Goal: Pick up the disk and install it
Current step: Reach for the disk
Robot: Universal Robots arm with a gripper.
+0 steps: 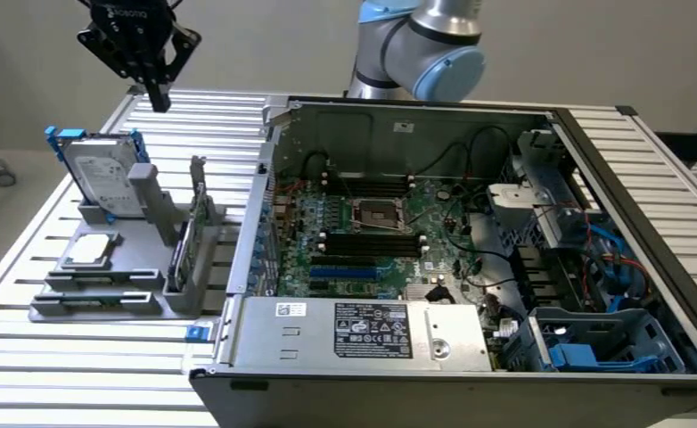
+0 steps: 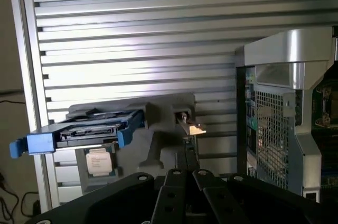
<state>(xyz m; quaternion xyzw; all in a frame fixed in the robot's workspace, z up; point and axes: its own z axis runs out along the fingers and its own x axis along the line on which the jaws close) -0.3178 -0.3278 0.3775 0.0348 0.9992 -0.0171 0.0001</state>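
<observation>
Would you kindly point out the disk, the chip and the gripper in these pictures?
disk (image 1: 102, 175): exterior view, on its silver face.
chip (image 1: 92, 251): exterior view, on the middle of its top.
gripper (image 1: 159, 96): exterior view, at its lower tip.

The place was a robotics lab bench. A silver slatted aluminium table (image 1: 75, 366) carried an open grey metal computer tower (image 1: 651, 223) laid on its side, its green motherboard (image 1: 373, 241) exposed. A grey plastic parts fixture (image 1: 99, 299) stood to its left, and a silver, blue-jointed robot arm (image 1: 426, 49) rose at the far side.
</observation>
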